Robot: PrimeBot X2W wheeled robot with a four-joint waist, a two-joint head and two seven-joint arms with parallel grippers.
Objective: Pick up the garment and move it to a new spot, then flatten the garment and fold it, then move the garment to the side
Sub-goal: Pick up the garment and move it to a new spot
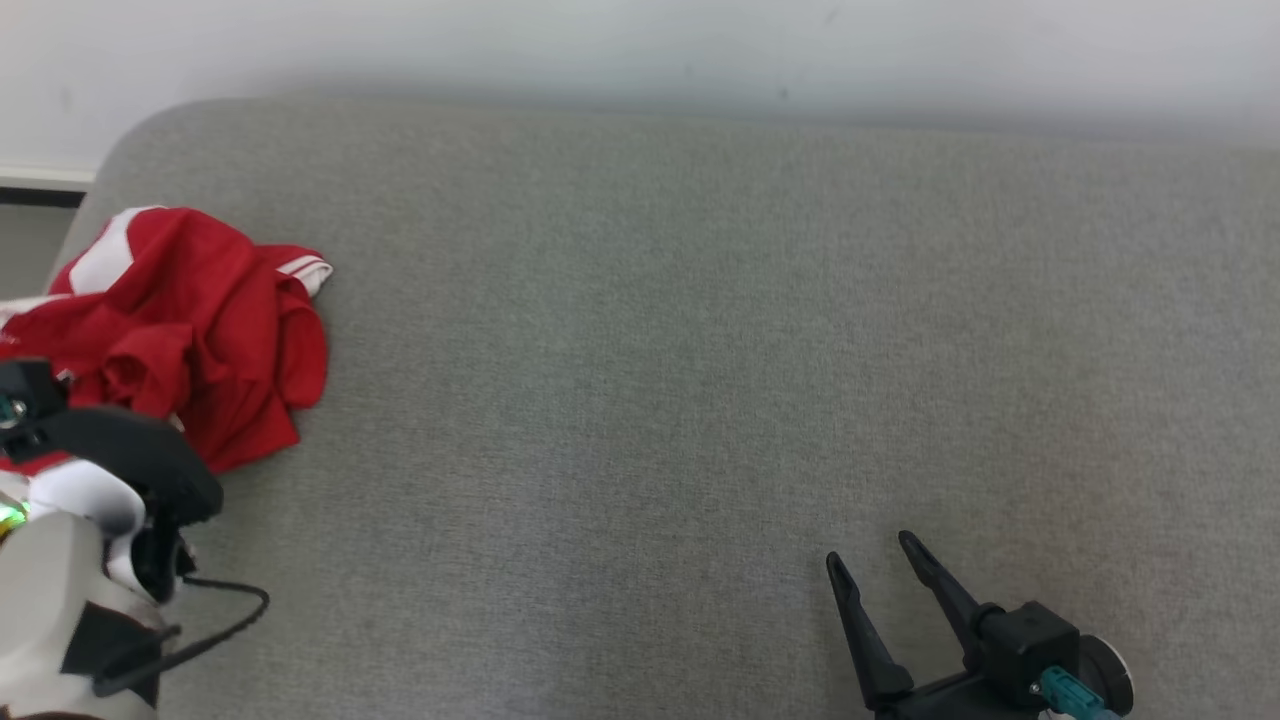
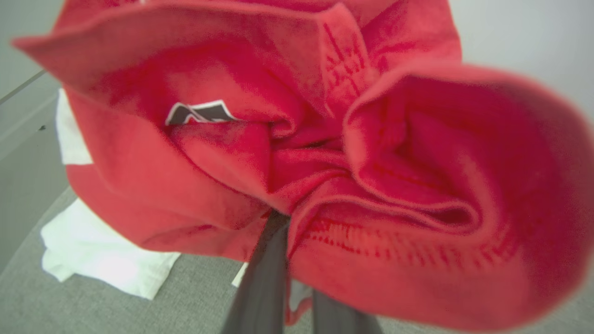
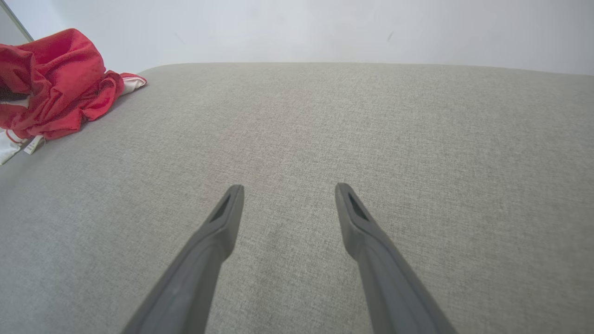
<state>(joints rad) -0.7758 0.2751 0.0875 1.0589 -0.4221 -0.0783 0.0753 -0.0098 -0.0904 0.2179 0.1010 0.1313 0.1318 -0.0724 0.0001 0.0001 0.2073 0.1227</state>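
Left end effector (image 2: 292, 241) is clamped on a bunched fold of the red garment (image 1: 200, 320), which sits at the far-left edge of the grey cushion (image 1: 700, 350). Right end effector (image 1: 868, 548) is wide open, empty, well apart. Lift until the trailing cloth clears, then carry slowly toward centre.

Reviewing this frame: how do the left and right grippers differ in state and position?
On the left gripper the fingers stand close together, pinched into the bunched red garment. On the right gripper they are spread wide and hold nothing. The left gripper is at the left end of the grey cushion, at the garment. The right gripper is over bare cushion at the head view's lower right, well apart from the garment. Both have long dark fingers.
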